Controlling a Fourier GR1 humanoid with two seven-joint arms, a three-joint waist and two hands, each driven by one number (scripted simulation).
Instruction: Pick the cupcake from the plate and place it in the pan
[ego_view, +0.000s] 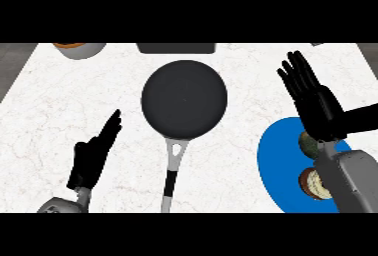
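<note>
The pan (183, 99) is set in the middle of the table (44, 110), with its long handle pointed toward the near edge and lying between the two hands. It could be knocked askew if the handle were clipped during the carry. On the blue plate (275, 160) at the right two items are seen, both partly hidden by the right forearm. The lower, brown-and-cream one is judged to be the cupcake (313, 184). The greenish item (307, 142) beyond it could be taken by mistake, or the cupcake could be nudged off the plate by the forearm lying over it.

The left hand (94, 157) is shown at the lower left, resting, with fingers straight and pointed up and nothing held. The right hand (323, 110) is held over the plate's far edge, fingers straight and spread, with nothing gripped. It is placed beyond the cupcake, so a draw back toward the near edge is judged necessary before any grasp.
</note>
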